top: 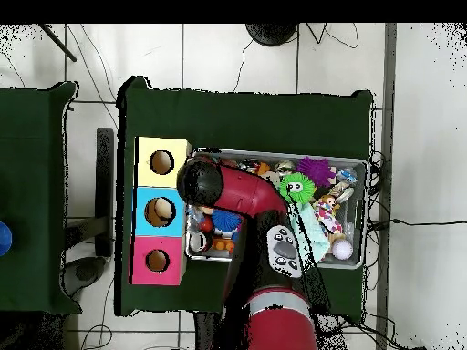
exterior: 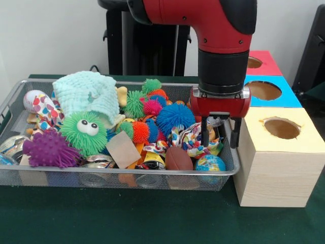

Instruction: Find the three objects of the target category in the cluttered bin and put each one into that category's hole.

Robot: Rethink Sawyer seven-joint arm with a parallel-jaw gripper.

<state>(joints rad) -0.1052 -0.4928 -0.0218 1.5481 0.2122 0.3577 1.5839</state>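
Observation:
The wire-mesh bin (exterior: 15, 99) is full of toys; it also shows in the overhead view (top: 366, 182). My gripper (exterior: 220, 136) hangs open and empty over the bin's right end, just above a white dotted cloth piece (exterior: 192, 138). Two more white printed cloth pieces, one dotted (exterior: 32, 99) and one with hearts (exterior: 46, 110), lie at the bin's left end. The hole (exterior: 282, 128) in the yellow-topped box is right of the gripper. In the overhead view the arm's wrist (top: 199, 182) hides the gripper, beside the yellow box's hole (top: 161, 162).
A mint-green knitted cloth (exterior: 86, 91), a green spiky ball with eyes (exterior: 85, 133), a purple one (exterior: 50, 149) and a blue one (exterior: 174, 117) fill the bin. A brown football (exterior: 179, 158) lies near the front wall. Blue-topped (exterior: 264, 90) and red-topped (exterior: 259, 62) boxes stand behind the yellow one.

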